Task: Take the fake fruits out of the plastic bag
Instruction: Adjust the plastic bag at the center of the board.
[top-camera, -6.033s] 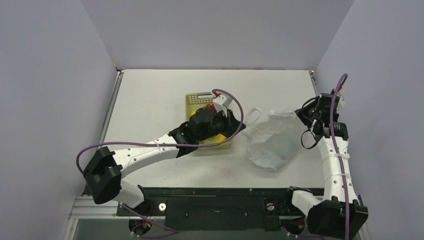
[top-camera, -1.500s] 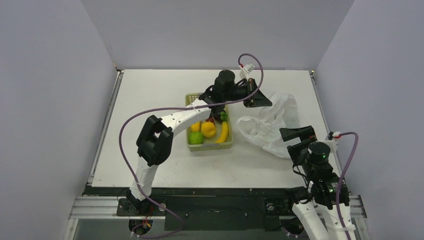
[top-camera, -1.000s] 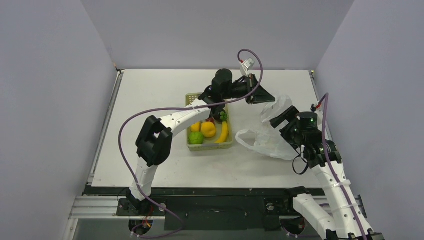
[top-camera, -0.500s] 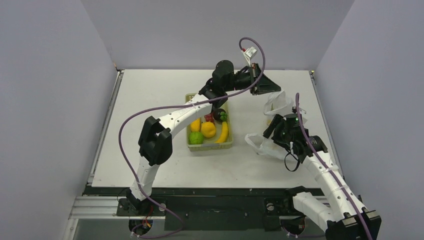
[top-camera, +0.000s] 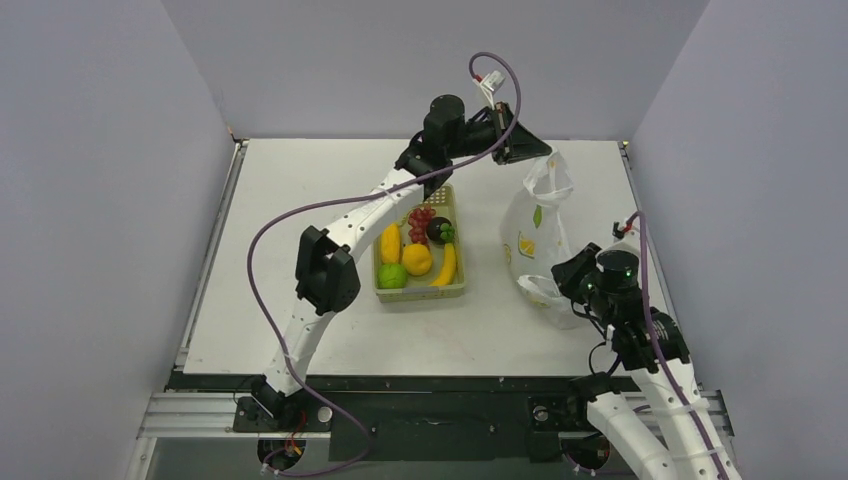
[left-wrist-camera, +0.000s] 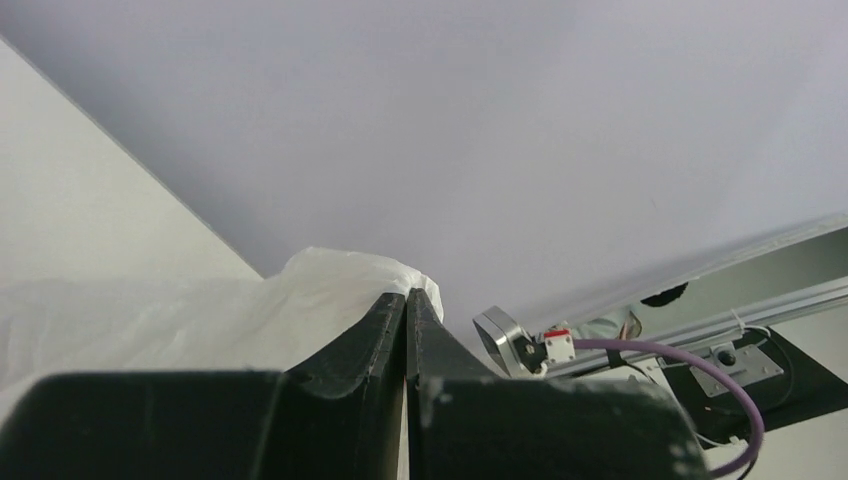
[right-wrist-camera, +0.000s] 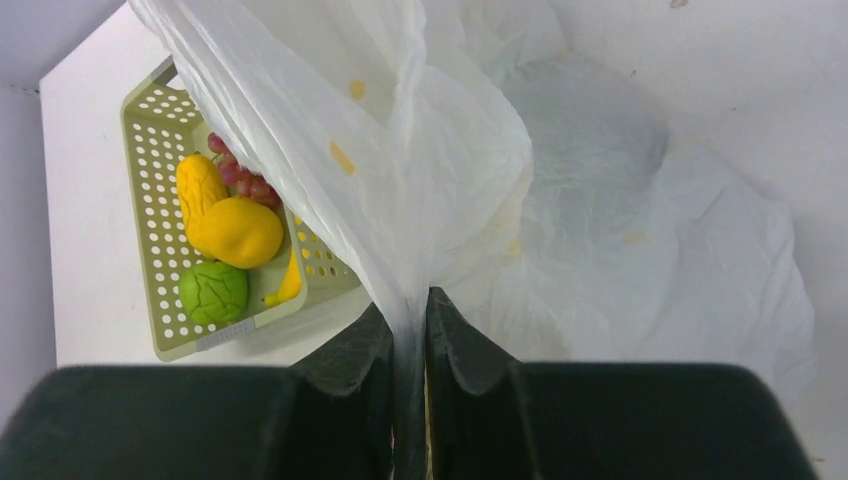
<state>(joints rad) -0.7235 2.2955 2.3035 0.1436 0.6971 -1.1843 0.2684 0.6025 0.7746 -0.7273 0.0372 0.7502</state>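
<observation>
The white plastic bag (top-camera: 530, 235) hangs stretched between my two grippers, right of the basket. My left gripper (top-camera: 540, 153) is raised at the far side and shut on the bag's top (left-wrist-camera: 330, 285). My right gripper (top-camera: 564, 284) is shut on a fold of the bag's lower part (right-wrist-camera: 410, 250). The fake fruits lie in the yellow-green basket (top-camera: 455, 290): a dark maroon round one (top-camera: 437, 230), a green round one (top-camera: 392, 276), a yellow one (top-camera: 417, 259), a banana (top-camera: 447, 266) and red grapes (top-camera: 420, 215). I cannot tell whether anything is inside the bag.
The basket (right-wrist-camera: 150, 150) with the green fruit (right-wrist-camera: 213, 290) and yellow fruit (right-wrist-camera: 238, 230) stands left of the bag in the right wrist view. Purple-grey walls close the table on three sides. The left arm's links (top-camera: 350, 215) arch over the basket's left side.
My left gripper has risen and lifted the bag's top, pulling the bag upright. My right gripper has moved toward the near side with the bag's lower part pinched in it.
</observation>
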